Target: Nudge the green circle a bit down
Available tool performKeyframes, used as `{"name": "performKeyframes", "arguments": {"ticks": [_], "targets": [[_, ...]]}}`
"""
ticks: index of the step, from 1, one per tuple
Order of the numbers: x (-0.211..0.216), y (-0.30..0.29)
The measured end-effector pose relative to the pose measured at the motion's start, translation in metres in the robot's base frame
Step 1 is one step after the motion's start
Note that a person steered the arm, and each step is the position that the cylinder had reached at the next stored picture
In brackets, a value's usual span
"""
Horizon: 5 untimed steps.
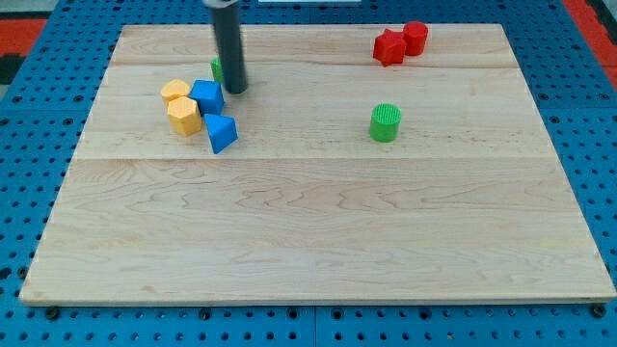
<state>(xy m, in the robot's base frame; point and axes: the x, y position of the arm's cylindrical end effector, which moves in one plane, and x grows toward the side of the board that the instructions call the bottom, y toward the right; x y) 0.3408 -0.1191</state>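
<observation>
The green circle [386, 122] is a ridged green cylinder standing right of the board's middle, in its upper half. My tip [235, 90] is far to its left, near the view's top left. The rod hides most of another green block [217, 68] just behind it; that block's shape cannot be made out. The tip is just above and to the right of a blue block [207, 95].
A cluster lies left of the tip: two yellow blocks [175, 92] [183, 116], the blue block and a blue wedge-like block [222, 132]. Two red blocks [389, 46] [415, 37] sit together at the view's top right. The wooden board [318, 241] lies on blue pegboard.
</observation>
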Motion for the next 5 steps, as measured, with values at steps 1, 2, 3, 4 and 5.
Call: {"name": "performKeyframes", "arguments": {"ticks": [1, 2, 3, 4, 5], "targets": [[-0.034, -0.015], [-0.06, 0.052], [-0.068, 0.075], [-0.039, 0.173], [0.021, 0.201]]}}
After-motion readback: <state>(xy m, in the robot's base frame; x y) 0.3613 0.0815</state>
